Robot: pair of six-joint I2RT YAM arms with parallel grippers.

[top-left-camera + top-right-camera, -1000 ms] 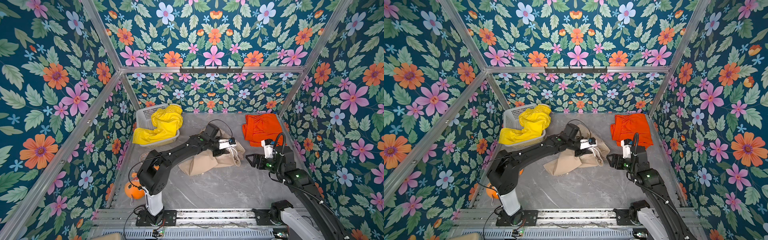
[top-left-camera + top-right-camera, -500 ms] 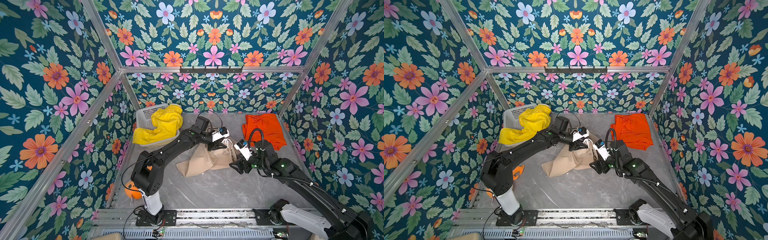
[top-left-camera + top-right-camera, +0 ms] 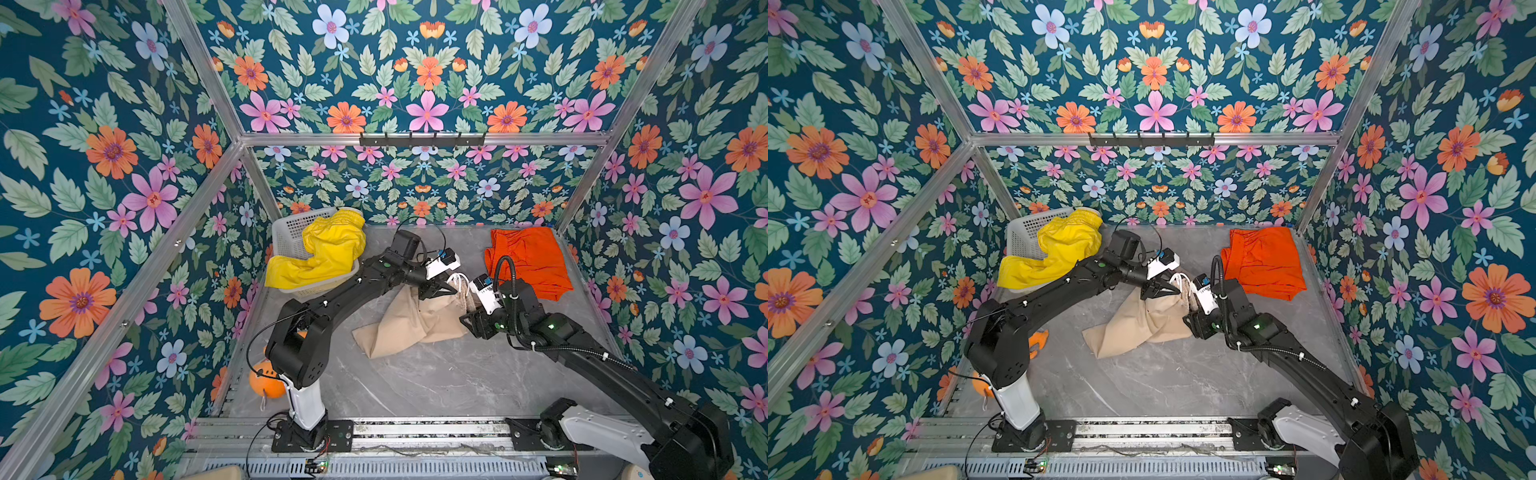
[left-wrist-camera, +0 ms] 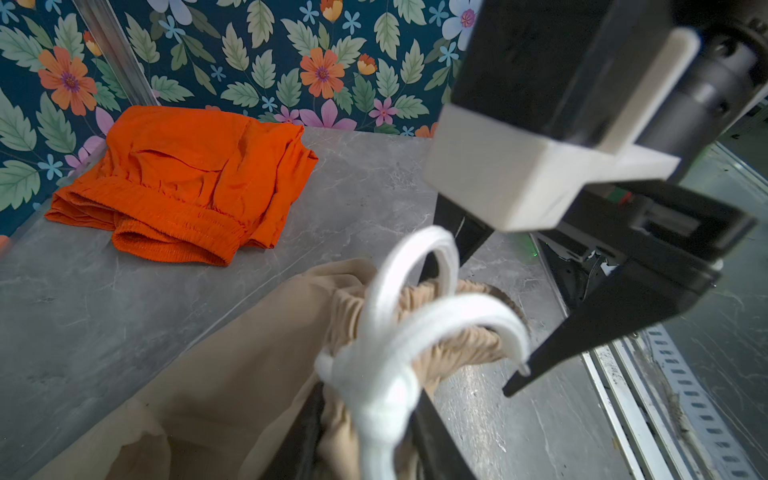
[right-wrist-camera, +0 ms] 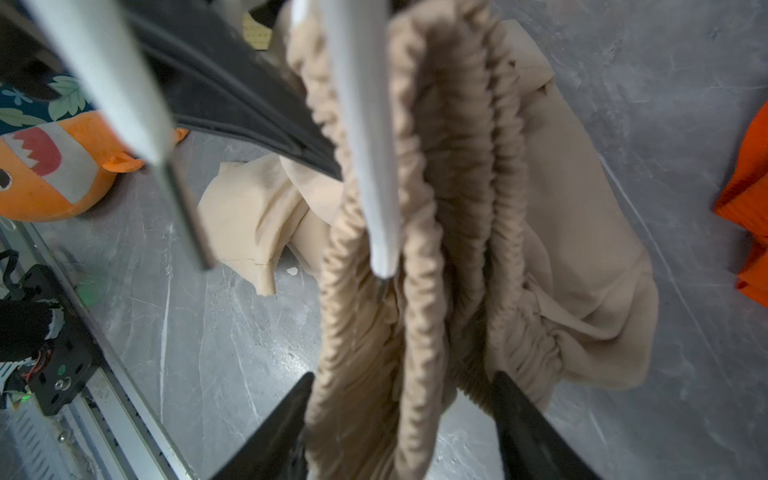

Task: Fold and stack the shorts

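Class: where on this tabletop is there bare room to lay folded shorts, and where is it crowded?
Widest: the bare table between the beige shorts and the front rail. Smaller: the strip by the back wall, between the yellow shorts over the basket and the orange shorts. Crowded: the middle, where left pincer and right pincer meet at the beige waistband.

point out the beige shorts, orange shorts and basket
beige shorts (image 3: pixel 399 328): in a top view, part on the table
orange shorts (image 3: pixel 528 262): in a top view, cloth middle
basket (image 3: pixel 291 232): in a top view, mesh wall

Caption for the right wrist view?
Waistband of the beige shorts hangs between fingers of the right gripper, above grey table.
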